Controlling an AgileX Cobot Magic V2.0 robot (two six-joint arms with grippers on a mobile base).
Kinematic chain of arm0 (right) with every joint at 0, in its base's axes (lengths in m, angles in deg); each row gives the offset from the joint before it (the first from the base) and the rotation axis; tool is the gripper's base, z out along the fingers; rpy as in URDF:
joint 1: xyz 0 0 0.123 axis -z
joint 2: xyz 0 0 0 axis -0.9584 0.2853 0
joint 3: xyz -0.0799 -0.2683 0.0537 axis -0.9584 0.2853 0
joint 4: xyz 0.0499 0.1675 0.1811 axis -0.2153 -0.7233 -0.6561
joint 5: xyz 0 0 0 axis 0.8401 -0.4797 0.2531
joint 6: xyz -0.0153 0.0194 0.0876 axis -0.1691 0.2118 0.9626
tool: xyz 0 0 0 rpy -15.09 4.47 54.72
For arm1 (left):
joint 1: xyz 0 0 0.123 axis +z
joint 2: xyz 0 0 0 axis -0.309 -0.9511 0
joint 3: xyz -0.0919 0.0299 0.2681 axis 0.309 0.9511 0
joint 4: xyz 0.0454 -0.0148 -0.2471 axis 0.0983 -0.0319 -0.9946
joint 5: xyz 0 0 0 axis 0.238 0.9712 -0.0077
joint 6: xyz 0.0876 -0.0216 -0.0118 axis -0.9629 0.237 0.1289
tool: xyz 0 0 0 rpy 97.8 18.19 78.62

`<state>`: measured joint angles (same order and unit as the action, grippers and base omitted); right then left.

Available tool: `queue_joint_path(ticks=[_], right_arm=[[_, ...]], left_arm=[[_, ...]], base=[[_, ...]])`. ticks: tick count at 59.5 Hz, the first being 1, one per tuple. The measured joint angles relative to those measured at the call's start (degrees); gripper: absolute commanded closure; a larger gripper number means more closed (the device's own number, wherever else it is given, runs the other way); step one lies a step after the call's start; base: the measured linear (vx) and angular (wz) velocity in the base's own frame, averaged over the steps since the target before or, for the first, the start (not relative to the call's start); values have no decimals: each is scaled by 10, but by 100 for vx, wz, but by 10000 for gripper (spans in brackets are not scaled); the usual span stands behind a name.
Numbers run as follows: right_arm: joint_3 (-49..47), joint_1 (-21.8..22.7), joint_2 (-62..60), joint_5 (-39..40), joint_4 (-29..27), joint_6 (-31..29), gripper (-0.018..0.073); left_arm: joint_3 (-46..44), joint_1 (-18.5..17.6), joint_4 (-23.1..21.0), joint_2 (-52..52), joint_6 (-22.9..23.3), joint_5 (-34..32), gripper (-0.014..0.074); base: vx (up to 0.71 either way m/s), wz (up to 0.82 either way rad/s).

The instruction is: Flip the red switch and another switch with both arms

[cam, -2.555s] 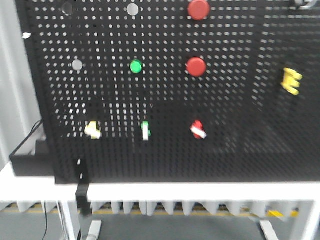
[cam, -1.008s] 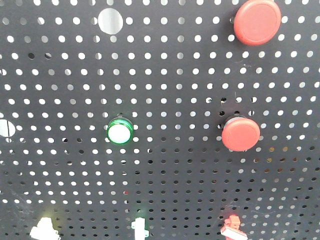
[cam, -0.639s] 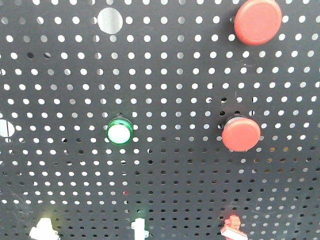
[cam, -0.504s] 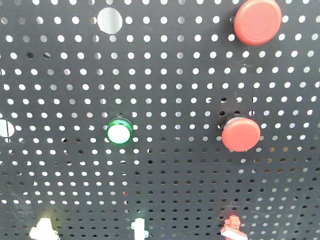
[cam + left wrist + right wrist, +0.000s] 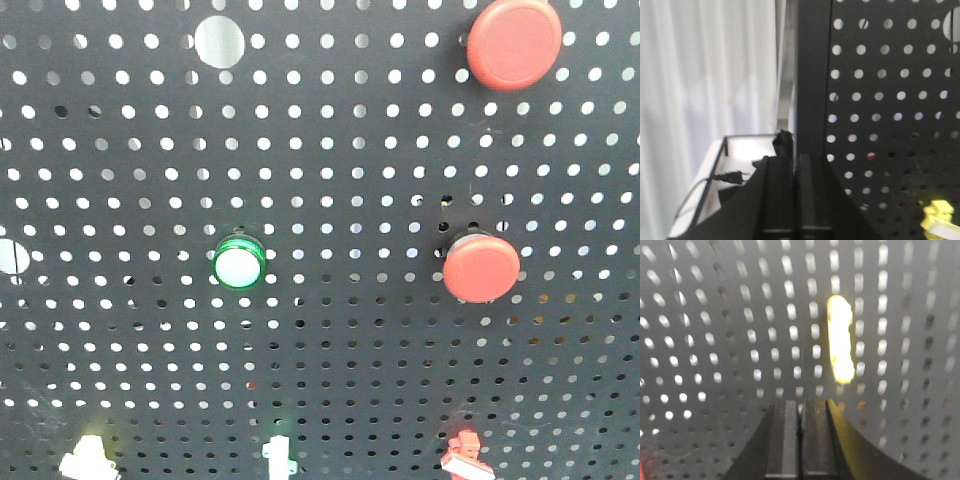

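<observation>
Approach phase, no contact yet. Left gripper (image 5: 795, 164): fingers pressed together, empty, at the left edge of the pegboard (image 5: 880, 125). The yellow switch (image 5: 938, 216) is off to their right, apart, so the arm likely needs to shift right onto that lever. Red switch (image 5: 462, 455): bottom row, below the lower round red button (image 5: 482, 267). Right gripper (image 5: 801, 406): fingers also pinched together, empty, facing a blurred yellow part (image 5: 841, 337). Red switch isn't clearly in its view, so it probably has to move left.
</observation>
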<state>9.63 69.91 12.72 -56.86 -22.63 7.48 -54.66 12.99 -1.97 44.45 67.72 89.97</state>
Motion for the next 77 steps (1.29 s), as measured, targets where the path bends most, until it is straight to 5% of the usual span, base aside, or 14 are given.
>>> queue_joint_path(ticks=[10, 21, 32, 43, 77], right_arm=[[0, 0, 0, -2, 0, 7, 566], [0, 0, 0, -5, 0, 9, 566], [0, 0, 0, -15, 0, 9, 566], [0, 0, 0, -25, 0, 9, 566], [0, 0, 0, -36, 0, 9, 566]], left_arm=[[-13, -37, -134, -30, -143, 45, 594], [-13, -84, -390, -83, -405, 86, 594], [-14, -87, -535, -148, -532, 66, 594], [-15, -87, -555, -217, -565, 87, 594], [-28, -88, -561, -242, -570, 78, 594]], base=[[0, 0], [0, 0], [0, 0], [0, 0], [0, 0]])
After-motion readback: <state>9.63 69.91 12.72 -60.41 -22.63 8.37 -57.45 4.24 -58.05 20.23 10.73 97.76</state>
